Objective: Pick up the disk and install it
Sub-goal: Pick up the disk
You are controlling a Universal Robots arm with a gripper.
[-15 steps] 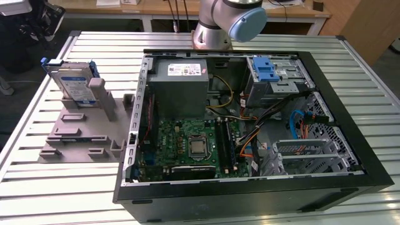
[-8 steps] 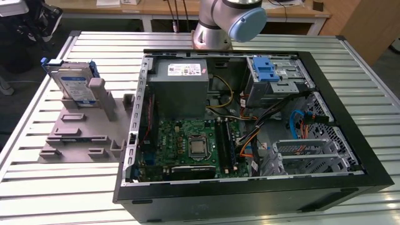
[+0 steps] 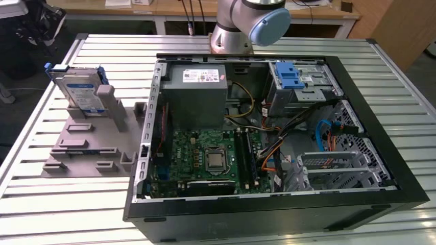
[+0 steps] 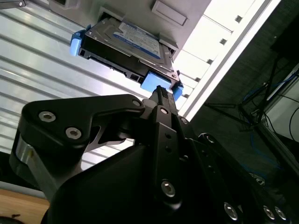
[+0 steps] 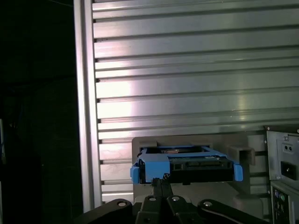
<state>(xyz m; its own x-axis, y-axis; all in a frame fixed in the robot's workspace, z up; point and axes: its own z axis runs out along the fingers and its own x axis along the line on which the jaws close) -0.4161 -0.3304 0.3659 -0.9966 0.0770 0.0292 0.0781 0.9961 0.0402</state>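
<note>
The exterior view takes in most of the bench. The disk [image 3: 80, 94], a flat silver-metal hard drive with a blue-and-white label in a blue plastic bracket, stands on edge in a grey plastic fixture [image 3: 89, 148] at the upper left of the frame. The fixture sits on the slatted metal table [image 3: 68, 214]. Right of it lies the open black computer case [image 3: 272, 209], with a grey metal box [image 3: 197, 102] bearing a white sticker, a green motherboard [image 3: 197, 153] and a blue ribbed latch piece [image 3: 289, 76] inside. The grey-and-blue robot arm [image 3: 238, 23] is cut off by the top edge.

The wrist views bring in the black gripper [image 5: 161, 179]. In the first wrist view its two fingers meet at the tips with nothing between them, just before the disk's [image 5: 187, 163] bracketed edge. That view gives the disk's connector end, with the label face turned out of sight. The second wrist view catches the label face of the disk [image 4: 124, 39] at a slant, and the gripper [image 4: 160, 91] side-on, its tip overlapping the blue bracket. Whether the tip touches the bracket or stops just short cannot be told.
</note>
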